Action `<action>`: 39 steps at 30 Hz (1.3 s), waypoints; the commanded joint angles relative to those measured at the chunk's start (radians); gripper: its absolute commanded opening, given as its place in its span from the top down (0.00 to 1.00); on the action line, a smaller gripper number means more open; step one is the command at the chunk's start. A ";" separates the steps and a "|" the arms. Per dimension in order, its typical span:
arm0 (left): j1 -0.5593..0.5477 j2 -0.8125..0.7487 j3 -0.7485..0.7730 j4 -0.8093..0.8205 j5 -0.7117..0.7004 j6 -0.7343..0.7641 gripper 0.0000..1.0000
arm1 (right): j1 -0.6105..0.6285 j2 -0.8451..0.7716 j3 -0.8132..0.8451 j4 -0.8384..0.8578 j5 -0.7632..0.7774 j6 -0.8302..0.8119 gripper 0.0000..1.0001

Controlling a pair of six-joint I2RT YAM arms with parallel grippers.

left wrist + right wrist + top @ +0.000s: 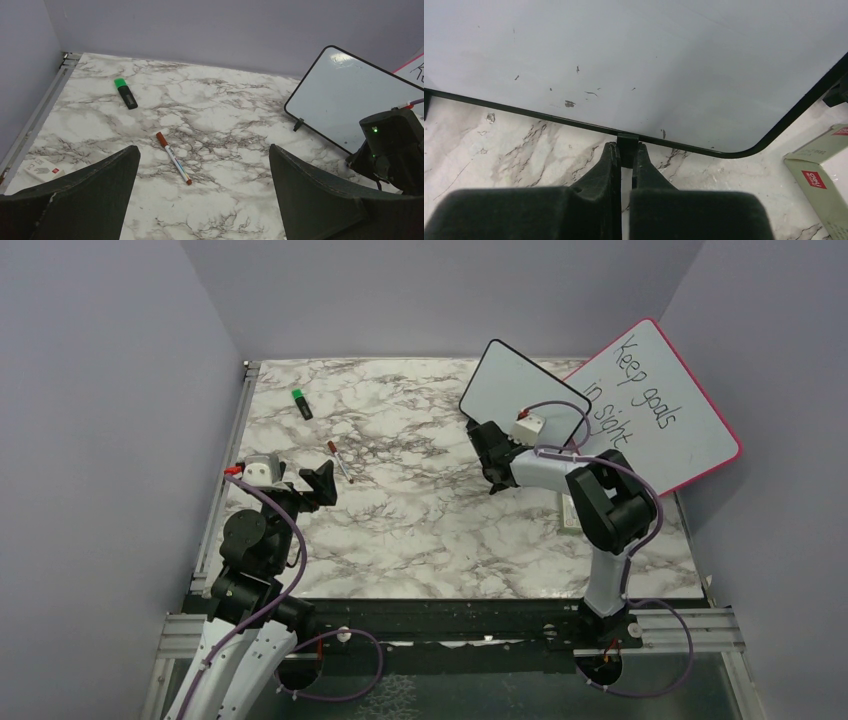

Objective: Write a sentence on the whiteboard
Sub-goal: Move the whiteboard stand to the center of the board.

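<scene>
The whiteboard (520, 385) (345, 100) (649, 65) stands tilted at the back right of the marble table, thin black frame around a white face. That face carries only a few dark specks, and no sentence is in view on it. My right gripper (487, 435) (625, 146) is at the board's lower edge, shut on one of its small black feet (627, 139). A red-capped marker (339, 460) (173, 157) lies on the table just ahead of my left gripper (322, 480) (204, 150), which is wide open and holds nothing.
A larger pink-framed board (660, 410) with black handwriting leans behind the whiteboard. A green-capped highlighter (302, 403) (125, 92) lies at the back left. A small box (819, 175) sits right of the right gripper, another box (42, 170) by the left rail.
</scene>
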 commanded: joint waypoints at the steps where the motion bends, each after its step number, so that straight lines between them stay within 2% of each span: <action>1: -0.007 -0.002 -0.010 0.005 -0.020 0.012 0.01 | -0.001 -0.045 -0.074 0.083 -0.012 -0.101 1.00; 11: -0.007 0.001 -0.011 0.005 -0.013 0.013 0.01 | -0.001 -0.212 -0.271 0.270 -0.288 -0.324 1.00; 25: -0.006 -0.002 -0.017 0.003 -0.023 0.021 0.01 | 0.013 -0.479 -0.531 0.353 -0.622 -0.468 0.99; 33: -0.006 -0.002 -0.022 0.008 -0.024 0.023 0.01 | 0.039 -0.583 -0.586 0.301 -0.730 -0.570 0.99; 39: -0.006 -0.002 -0.028 0.013 -0.025 0.028 0.01 | 0.078 -0.548 -0.559 0.294 -0.789 -0.614 0.99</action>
